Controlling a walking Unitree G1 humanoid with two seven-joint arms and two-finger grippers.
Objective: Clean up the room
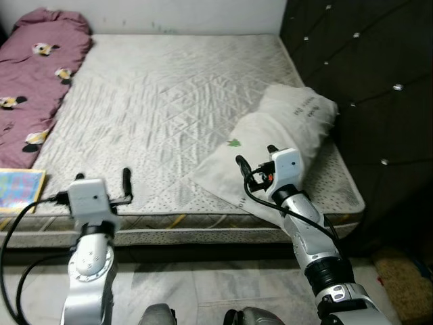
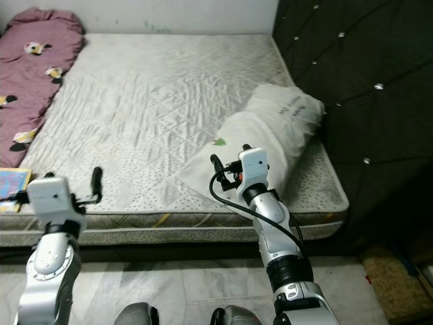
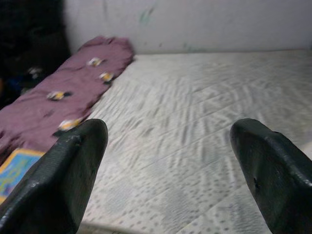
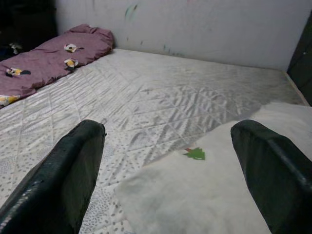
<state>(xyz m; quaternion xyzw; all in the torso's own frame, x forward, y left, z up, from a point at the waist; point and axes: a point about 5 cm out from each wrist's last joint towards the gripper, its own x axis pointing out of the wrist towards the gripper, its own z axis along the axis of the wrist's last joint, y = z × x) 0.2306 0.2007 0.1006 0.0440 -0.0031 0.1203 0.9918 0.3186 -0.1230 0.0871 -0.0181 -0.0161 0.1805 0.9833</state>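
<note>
The right gripper [image 1: 256, 162] sits right of centre in the head views, its two long black fingers spread wide and holding nothing; they are raised over the near corner of a white, soft pillow with a small green tree print [image 1: 284, 145], and whether they touch its cloth cannot be told. In the right wrist view the pillow [image 4: 219, 195] spreads across the foreground between the two parted fingers [image 4: 63, 180]. The left gripper [image 1: 103, 181] is at the lower left of the frame, likewise spread wide and empty, poised at the near edge of the bare, grey-white quilted mattress [image 1: 169, 101]; the left wrist view has its fingers [image 3: 63, 180] far apart with the mattress surface running away between them. The pillow lies tilted on the right half of the mattress, its far end close to the black tufted headboard with shiny studs [image 1: 365, 81] that fills the right side of the frame. A maroon rolled blanket with a cartoon print [image 1: 37, 74] runs along the left edge of the mattress up to the upper left corner, well apart from the pillow. A colourful flat book or mat [image 1: 19, 189] lies at the left edge, just below the blanket. A pale wall [image 1: 169, 13] closes the top of the frame, and a pale marbled tile floor [image 1: 203, 291] runs along the bottom in front of the bed.
</note>
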